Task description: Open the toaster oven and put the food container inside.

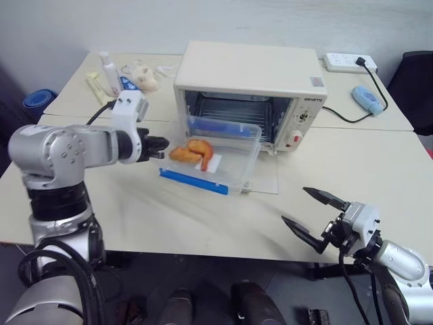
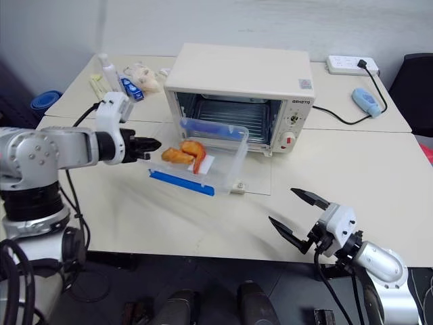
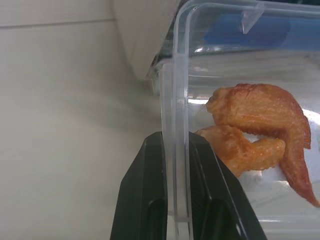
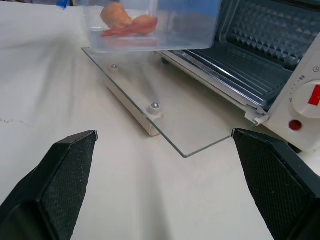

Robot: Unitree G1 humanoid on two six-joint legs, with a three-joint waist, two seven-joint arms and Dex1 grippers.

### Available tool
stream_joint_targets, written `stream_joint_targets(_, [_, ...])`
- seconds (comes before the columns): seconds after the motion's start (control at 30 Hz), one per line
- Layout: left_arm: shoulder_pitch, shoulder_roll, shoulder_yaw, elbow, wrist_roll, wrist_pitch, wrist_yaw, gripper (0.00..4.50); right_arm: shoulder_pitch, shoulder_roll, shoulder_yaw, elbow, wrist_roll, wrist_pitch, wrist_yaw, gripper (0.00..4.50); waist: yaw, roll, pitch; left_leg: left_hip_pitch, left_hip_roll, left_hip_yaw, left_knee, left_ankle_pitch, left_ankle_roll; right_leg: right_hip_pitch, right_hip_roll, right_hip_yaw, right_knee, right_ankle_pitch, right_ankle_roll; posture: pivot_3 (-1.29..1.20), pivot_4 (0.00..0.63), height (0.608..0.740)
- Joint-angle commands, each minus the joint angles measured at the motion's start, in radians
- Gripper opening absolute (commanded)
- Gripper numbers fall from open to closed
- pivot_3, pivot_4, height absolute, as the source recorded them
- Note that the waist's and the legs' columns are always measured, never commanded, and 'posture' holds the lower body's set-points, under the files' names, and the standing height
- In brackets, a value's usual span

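The cream-white toaster oven (image 1: 247, 71) stands at the middle of the table with its glass door (image 1: 267, 179) folded down flat. The clear food container (image 1: 213, 159), with blue side strips and orange-brown food pieces (image 3: 255, 125), hangs over the lowered door just in front of the oven's opening. My left gripper (image 1: 162, 145) is shut on the container's left wall (image 3: 179, 150), one black finger (image 3: 140, 200) on each side. My right gripper (image 1: 310, 213) stands open near the table's front right edge, apart from the door, with nothing between its fingers.
A white power strip (image 1: 348, 62) and a blue device (image 1: 367, 99) with a black cable lie at the back right. Bottles (image 1: 108, 68) and small items (image 1: 143, 76) sit at the back left. A black chair (image 1: 416, 88) stands beyond the table's right side.
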Motion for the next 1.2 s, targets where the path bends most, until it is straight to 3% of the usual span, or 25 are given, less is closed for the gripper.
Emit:
stream_joint_targets(0.03, [-0.034, -0.047, -0.016, 0.023, 0.047, -0.017, 0.017, 0.2, 0.012, 0.018, -0.021, -0.068, -0.005, -0.02, -0.046, 4.5, 0.0, 0.0, 0.0, 0.0, 0.0, 0.0, 0.0, 0.0, 0.0, 0.0, 0.0, 0.0, 0.0, 0.0, 0.0, 0.0, 0.15, 0.74])
stream_joint_targets(0.1, [-0.033, -0.079, -0.017, 0.034, 0.069, -0.032, 0.023, 0.2, 0.016, 0.021, -0.017, -0.079, -0.012, -0.023, -0.061, 4.5, 0.003, 0.0, 0.0, 0.001, 0.0, 0.0, 0.0, 0.002, -0.004, 0.0, 0.0, 0.0, 0.0, 0.0, 0.0, 0.0, 0.15, 0.74])
stream_joint_targets(0.33, [-0.037, -0.174, -0.014, 0.076, 0.113, -0.083, 0.02, 2.33, 0.01, 0.038, -0.005, -0.117, -0.018, -0.006, -0.118, 4.5, 0.005, 0.0, 0.0, 0.001, 0.0, 0.0, 0.0, 0.002, -0.004, 0.0, 0.0, 0.0, 0.0, 0.0, 0.0, 0.0, 0.15, 0.74])
stream_joint_targets(0.47, [-0.044, -0.197, 0.061, 0.063, 0.083, -0.117, -0.021, 3.54, 0.006, 0.026, -0.005, -0.17, 0.023, 0.064, -0.147, 4.5, 0.003, 0.0, 0.0, 0.001, 0.0, 0.0, 0.0, 0.002, -0.004, 0.0, 0.0, 0.0, 0.0, 0.0, 0.0, 0.0, 0.15, 0.74])
stream_joint_targets(0.5, [-0.041, -0.177, 0.075, 0.064, 0.081, -0.143, -0.038, 3.81, 0.0, 0.016, -0.008, -0.189, 0.035, 0.09, -0.152, 4.5, 0.003, 0.0, 0.0, 0.001, 0.0, 0.0, 0.0, 0.002, -0.005, 0.0, 0.0, 0.0, 0.0, 0.0, 0.0, 0.0, 0.15, 0.74])
stream_joint_targets(0.67, [0.045, 0.074, 0.06, 0.087, -0.011, -0.28, -0.367, 3.81, -0.005, -0.104, 0.018, -0.3, 0.157, 0.292, -0.103, 4.5, -0.007, 0.0, 0.0, 0.002, 0.002, 0.002, -0.001, 0.004, -0.008, 0.0, 0.003, 0.002, 0.001, 0.0, 0.0, 0.0, 0.15, 0.74])
stream_joint_targets(0.7, [0.092, 0.148, 0.038, 0.103, -0.013, -0.357, -0.481, 3.84, -0.012, -0.133, 0.049, -0.314, 0.151, 0.338, -0.101, 4.11, -0.006, 0.0, 0.0, 0.003, 0.002, 0.002, -0.002, 0.004, -0.008, 0.0, 0.003, 0.001, 0.001, 0.0, 0.0, 0.0, 0.15, 0.74])
stream_joint_targets(0.8, [0.271, 0.348, -0.07, 0.11, 0.063, -0.703, -0.827, 3.23, -0.069, -0.172, 0.154, -0.321, 0.093, 0.439, -0.123, 3.21, -0.012, 0.0, 0.0, 0.005, 0.002, 0.002, -0.003, 0.004, -0.009, 0.001, 0.003, 0.003, 0.0, 0.0, -0.001, 0.0, 0.15, 0.74])
stream_joint_targets(0.9, [0.404, 0.402, -0.132, 0.13, 0.127, -0.982, -1.008, 2.31, -0.158, -0.146, 0.239, -0.298, 0.049, 0.505, -0.167, 2.18, 0.005, 0.0, 0.0, 0.005, 0.002, 0.001, -0.004, 0.006, -0.01, 0.001, 0.001, 0.002, -0.002, -0.001, -0.002, 0.0, 0.15, 0.74])
stream_joint_targets(1.0, [0.472, 0.364, -0.155, 0.14, 0.146, -1.121, -1.066, 1.4, -0.221, -0.121, 0.294, -0.263, -0.007, 0.548, -0.209, 1.16, 0.024, 0.0, 0.0, 0.003, 0.001, -0.002, -0.002, 0.002, -0.003, 0.003, -0.002, 0.0, -0.005, -0.001, -0.002, 0.0, 0.15, 0.74])
stream_joint_targets(1.1, [0.514, 0.28, -0.198, 0.114, 0.163, -1.179, -1.038, 0.62, -0.3, -0.094, 0.348, -0.207, -0.041, 0.582, -0.215, 0.27, 0.033, 0.0, 0.0, 0.0, 0.0, -0.003, -0.002, 0.001, 0.0, 0.003, -0.003, -0.002, -0.007, 0.0, -0.002, 0.0, 0.15, 0.74])
stream_joint_targets(1.13, [0.518, 0.26, -0.208, 0.113, 0.175, -1.195, -1.025, 0.18, -0.32, -0.083, 0.357, -0.193, -0.043, 0.59, -0.215, 0.0, 0.032, 0.0, 0.0, 0.0, 0.0, -0.003, -0.002, 0.0, 0.001, 0.002, -0.003, -0.002, -0.007, 0.0, -0.001, 0.0, 0.15, 0.74])
stream_joint_targets(1.2, [0.504, 0.197, -0.226, 0.131, 0.213, -1.229, -0.959, 0.04, -0.376, -0.048, 0.373, -0.141, -0.066, 0.606, -0.236, 0.0, 0.029, 0.0, 0.0, -0.001, -0.001, -0.003, -0.001, 0.0, 0.002, 0.002, -0.003, -0.002, -0.007, 0.0, -0.001, 0.0, 0.15, 0.74])
